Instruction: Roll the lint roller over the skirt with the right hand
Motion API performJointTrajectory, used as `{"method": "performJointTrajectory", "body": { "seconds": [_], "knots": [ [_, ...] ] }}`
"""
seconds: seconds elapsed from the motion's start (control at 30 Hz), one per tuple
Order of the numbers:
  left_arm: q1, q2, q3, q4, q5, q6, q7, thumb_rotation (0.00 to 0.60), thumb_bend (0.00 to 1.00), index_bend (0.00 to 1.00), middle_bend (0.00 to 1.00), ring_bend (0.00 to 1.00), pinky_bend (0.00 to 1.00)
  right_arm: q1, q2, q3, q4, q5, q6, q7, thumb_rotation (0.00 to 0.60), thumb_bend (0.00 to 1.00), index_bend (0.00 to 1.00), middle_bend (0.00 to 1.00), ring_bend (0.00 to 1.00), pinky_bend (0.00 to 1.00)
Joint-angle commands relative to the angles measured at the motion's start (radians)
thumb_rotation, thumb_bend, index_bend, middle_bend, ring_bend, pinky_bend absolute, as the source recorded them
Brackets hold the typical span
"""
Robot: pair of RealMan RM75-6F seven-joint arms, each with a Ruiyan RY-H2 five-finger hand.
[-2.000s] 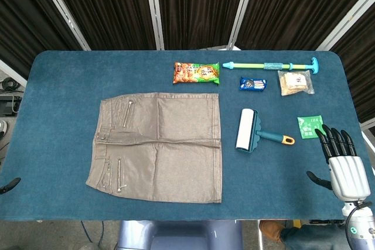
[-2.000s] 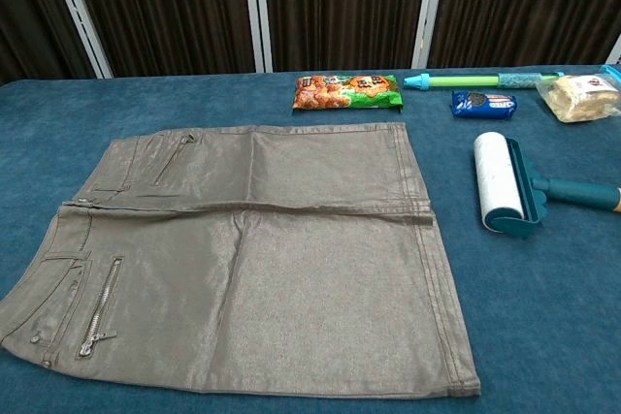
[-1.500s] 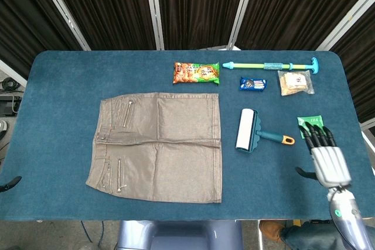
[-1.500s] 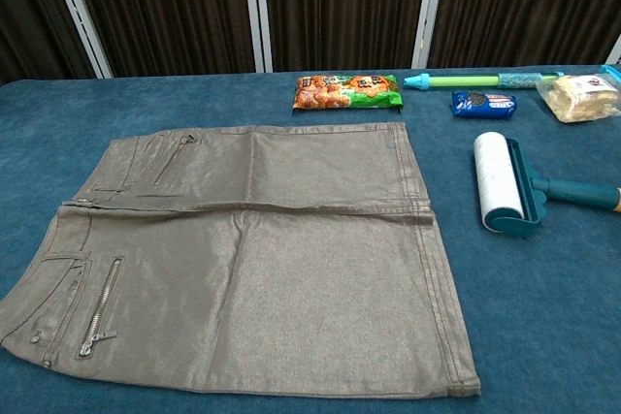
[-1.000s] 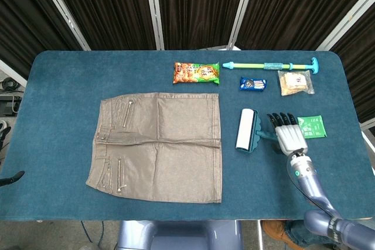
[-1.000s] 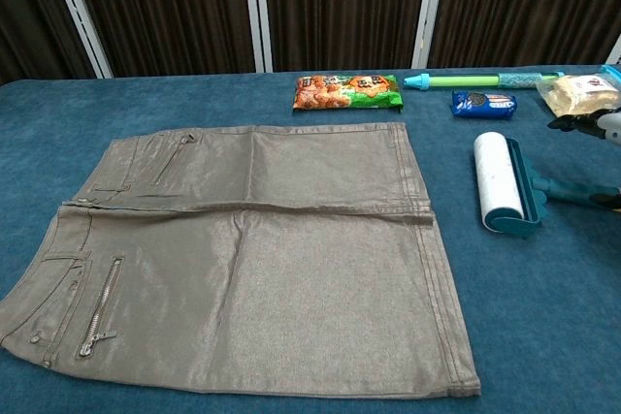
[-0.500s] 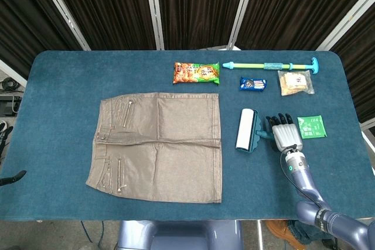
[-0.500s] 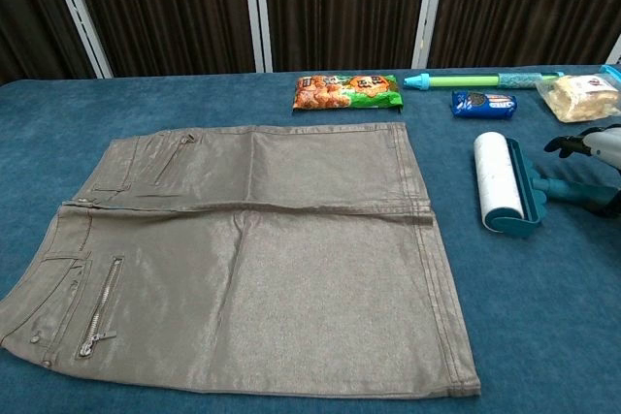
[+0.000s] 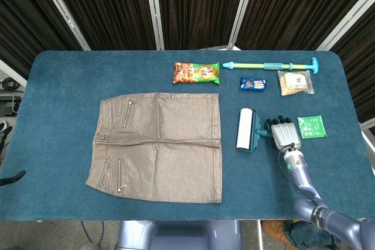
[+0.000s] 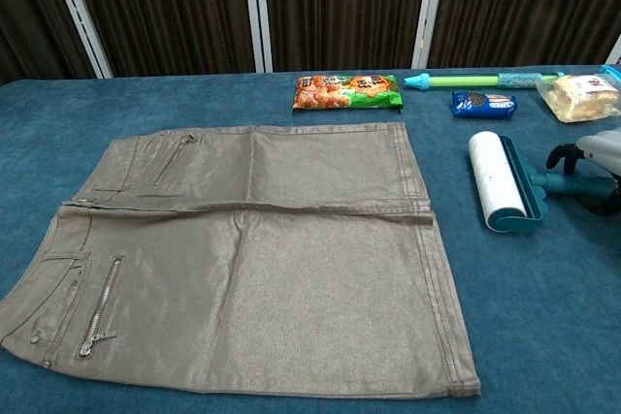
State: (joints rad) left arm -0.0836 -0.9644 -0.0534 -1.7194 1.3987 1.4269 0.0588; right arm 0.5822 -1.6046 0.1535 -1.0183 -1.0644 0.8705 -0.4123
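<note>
The right hand [image 9: 284, 134] is closed around the handle of the roller [image 9: 246, 130], the skirt [image 9: 158, 146] lying well to its left.

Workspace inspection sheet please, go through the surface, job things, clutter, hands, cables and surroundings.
Surface: blue cloth-covered table, flat.
Job's things: grey-brown skirt spread flat left of centre; lint roller lying on the table to its right, apart from the skirt, not yet lifted.
Clutter: along the far edge, orange snack bag, long green-and-blue stick, small blue packet, clear bag of pale food; green sachet right of the hand.
Hands: right hand over the roller's handle, fingers curled around it. The left hand's dark fingers show at the left edge.
Cables: some at the floor, far left.
Surroundings: dark curtains with pale poles behind.
</note>
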Motion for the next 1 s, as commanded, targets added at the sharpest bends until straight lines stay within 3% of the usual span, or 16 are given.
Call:
{"method": "performJointTrajectory", "body": {
  "seconds": [0.03,0.2,0.5,0.77,1.0],
  "knots": [
    [0.000,0.001,0.000,0.000,-0.003,-0.001,-0.002,0.600,0.00,0.00,0.00,0.00,0.00,0.004,-0.016,-0.004,0.025,-0.016,0.013,0.000,0.600,0.57,0.29,0.39,0.28,0.37],
    [-0.002,0.001,0.001,0.001,-0.003,-0.005,-0.002,0.600,0.00,0.00,0.00,0.00,0.00,0.009,-0.021,-0.012,0.048,-0.047,0.019,0.016,0.600,0.73,0.40,0.53,0.41,0.46],
    [0.001,0.006,0.003,-0.004,0.008,0.001,-0.011,0.600,0.00,0.00,0.00,0.00,0.00,0.001,0.056,-0.030,-0.024,-0.190,0.119,0.120,0.600,0.91,0.46,0.55,0.44,0.48],
    [0.006,0.015,0.006,-0.010,0.024,0.016,-0.029,0.600,0.00,0.00,0.00,0.00,0.00,0.021,0.186,-0.038,-0.188,-0.325,0.180,0.207,0.600,0.96,0.46,0.55,0.44,0.48],
    [0.006,0.017,0.011,-0.014,0.037,0.017,-0.029,0.600,0.00,0.00,0.00,0.00,0.00,0.075,0.279,-0.054,-0.384,-0.417,0.156,0.101,0.600,0.97,0.46,0.55,0.44,0.48]
  ]
}}
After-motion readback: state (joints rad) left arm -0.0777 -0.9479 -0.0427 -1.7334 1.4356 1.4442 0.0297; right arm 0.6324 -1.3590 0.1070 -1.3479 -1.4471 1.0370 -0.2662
